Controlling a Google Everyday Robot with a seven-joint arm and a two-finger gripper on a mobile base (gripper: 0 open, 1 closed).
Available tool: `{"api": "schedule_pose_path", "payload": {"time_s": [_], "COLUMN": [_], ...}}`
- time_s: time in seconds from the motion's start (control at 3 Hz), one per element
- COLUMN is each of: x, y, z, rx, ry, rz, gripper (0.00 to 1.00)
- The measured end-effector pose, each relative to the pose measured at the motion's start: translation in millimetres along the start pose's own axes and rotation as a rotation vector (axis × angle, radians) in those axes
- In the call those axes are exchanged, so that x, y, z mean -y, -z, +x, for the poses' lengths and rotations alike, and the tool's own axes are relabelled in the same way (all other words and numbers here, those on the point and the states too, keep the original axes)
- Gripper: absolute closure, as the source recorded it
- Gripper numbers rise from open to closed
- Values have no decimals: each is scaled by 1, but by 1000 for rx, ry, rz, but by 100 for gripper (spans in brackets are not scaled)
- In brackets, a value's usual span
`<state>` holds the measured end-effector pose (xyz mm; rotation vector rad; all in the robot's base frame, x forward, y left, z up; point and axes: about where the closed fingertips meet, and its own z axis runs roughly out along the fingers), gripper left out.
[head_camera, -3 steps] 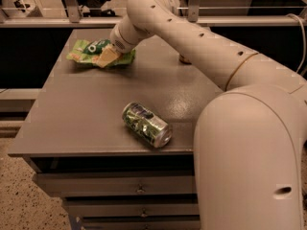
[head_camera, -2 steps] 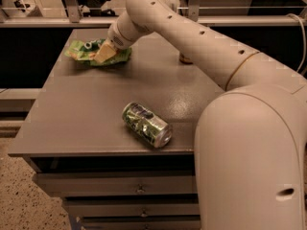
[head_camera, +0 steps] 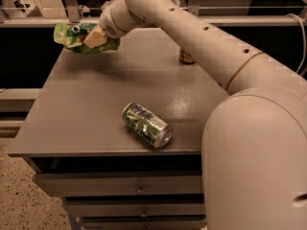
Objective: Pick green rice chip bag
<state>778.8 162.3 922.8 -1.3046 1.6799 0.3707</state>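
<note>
1. Gripper [head_camera: 94, 37] is clamped on the green rice chip bag [head_camera: 69, 35], which hangs clear above the far-left corner of the table [head_camera: 96, 97].
2. I judge this the lift step; next I'd raise steadily, holding the grip firm, since crinkly film slips.

A grey worktop [head_camera: 91, 104] carries a crushed green-and-silver can [head_camera: 146, 124] lying on its side near the front edge, about midway along it, its open end turned toward the front right corner. A small brown container [head_camera: 186, 56] stands by the far edge, partly hidden. Drawers [head_camera: 120, 188] with small knobs sit below the front edge, above speckled floor [head_camera: 19, 195]. A metal rail [head_camera: 29, 22] runs beyond the far edge. The gripper [head_camera: 93, 36] hangs over the far left corner, well apart from the can.
</note>
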Motion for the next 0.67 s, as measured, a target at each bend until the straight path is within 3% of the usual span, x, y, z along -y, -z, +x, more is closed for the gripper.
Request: {"api": "schedule_pose_path", "payload": {"time_s": [0.33,0.67], "x": [3,2], "y": [21,21], "z": [-33,-35], "rx": [109,118], "ry": [15,17], "rz": [22,20], "gripper": [100,100]}}
